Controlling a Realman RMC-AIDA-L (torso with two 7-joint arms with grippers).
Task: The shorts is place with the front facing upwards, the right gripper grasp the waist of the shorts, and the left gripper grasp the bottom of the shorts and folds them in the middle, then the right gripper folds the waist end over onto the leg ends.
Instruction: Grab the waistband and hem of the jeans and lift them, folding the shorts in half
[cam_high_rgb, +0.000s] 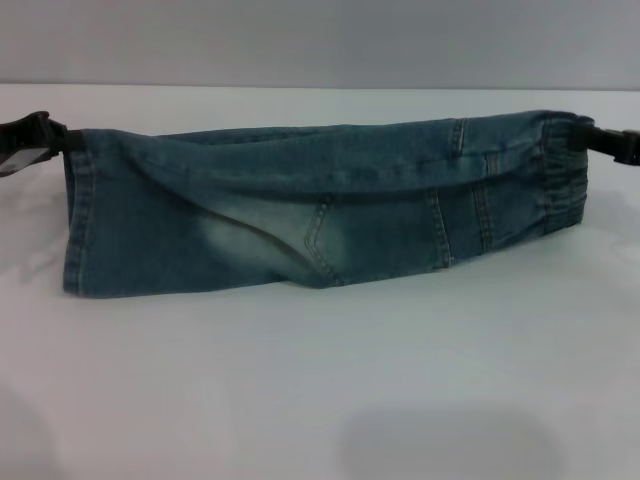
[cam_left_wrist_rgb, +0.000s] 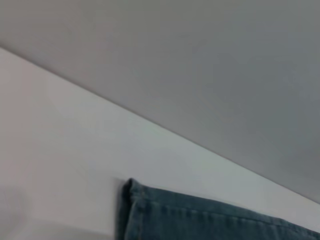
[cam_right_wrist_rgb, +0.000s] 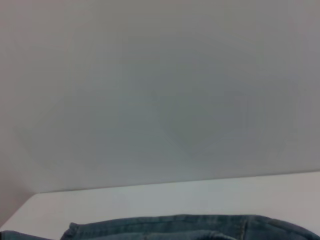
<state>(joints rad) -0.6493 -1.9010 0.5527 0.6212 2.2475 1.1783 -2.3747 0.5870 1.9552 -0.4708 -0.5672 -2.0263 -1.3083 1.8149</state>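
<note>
White table (cam_high_rgb: 320, 400) and a plain grey wall fill the scene, with the shorts (cam_high_rgb: 300, 210) stretched across the middle, lifted along their upper edge and draping so the lower edge trails on the table. At the left end the left gripper (cam_high_rgb: 40, 135) meets the top corner of the bottom of the shorts (cam_high_rgb: 78, 210), the hemmed leg openings hanging below it; its fingers seem pressed onto the denim, since that corner stays up, though the contact itself is partly hidden. At the right end the right gripper (cam_high_rgb: 605, 143) holds the upper corner of the waist (cam_high_rgb: 562, 180) in the same way, pinching the gathered band. Both wrist views show only a strip of denim, bare table and much grey wall, no fingers. By the look of it, the lengthwise fold is in hand: the shorts hang doubled between the two grips. The next move probably calls for laying the raised edge down flat, evenly at both ends, before the waist is carried over to the leg ends.
</note>
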